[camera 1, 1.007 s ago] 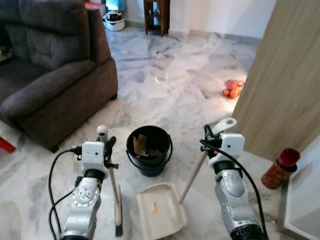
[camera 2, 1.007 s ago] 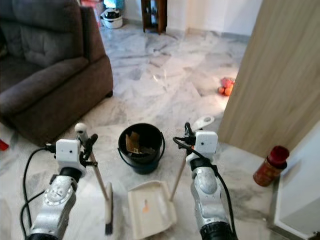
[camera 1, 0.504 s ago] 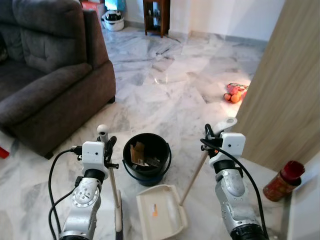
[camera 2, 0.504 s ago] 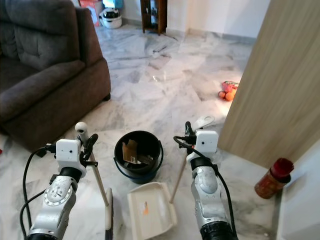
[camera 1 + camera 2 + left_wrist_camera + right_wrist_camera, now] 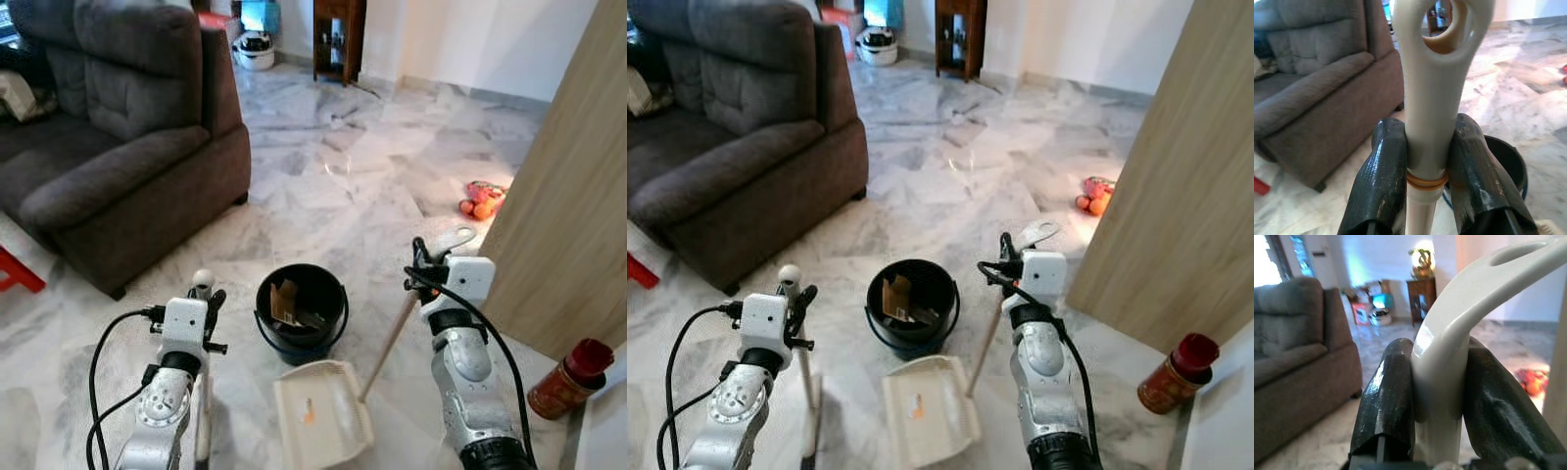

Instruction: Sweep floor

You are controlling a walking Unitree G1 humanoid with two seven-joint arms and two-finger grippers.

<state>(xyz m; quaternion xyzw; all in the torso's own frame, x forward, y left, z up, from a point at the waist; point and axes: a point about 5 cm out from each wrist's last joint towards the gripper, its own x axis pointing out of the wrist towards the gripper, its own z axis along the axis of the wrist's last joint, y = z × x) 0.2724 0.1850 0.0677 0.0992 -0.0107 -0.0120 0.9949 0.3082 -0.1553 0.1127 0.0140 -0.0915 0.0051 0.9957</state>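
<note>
My left gripper (image 5: 207, 294) is shut on the cream handle of a broom (image 5: 204, 401) whose head rests on the marble floor at lower left; in the left wrist view both black fingers (image 5: 1382, 186) clamp the handle (image 5: 1431, 93). My right gripper (image 5: 423, 262) is shut on the pale curved grip of a dustpan handle (image 5: 392, 333); its fingers (image 5: 1388, 401) squeeze the grip (image 5: 1449, 362). The cream dustpan (image 5: 321, 423) lies on the floor between my arms with a small orange scrap in it. A black bucket (image 5: 333, 338) holding brown scraps stands just beyond the pan.
A dark grey sofa (image 5: 118, 147) fills the left side. A wooden panel (image 5: 578, 176) rises on the right, with a red canister (image 5: 573, 377) at its foot and orange toys (image 5: 482, 196) farther back. A dark cabinet (image 5: 338, 39) stands at the far wall.
The whole view has shifted, so the camera moved; sofa and bucket sit a little further right and lower. The broom now stands more upright under my left gripper. Both grips are unchanged.
</note>
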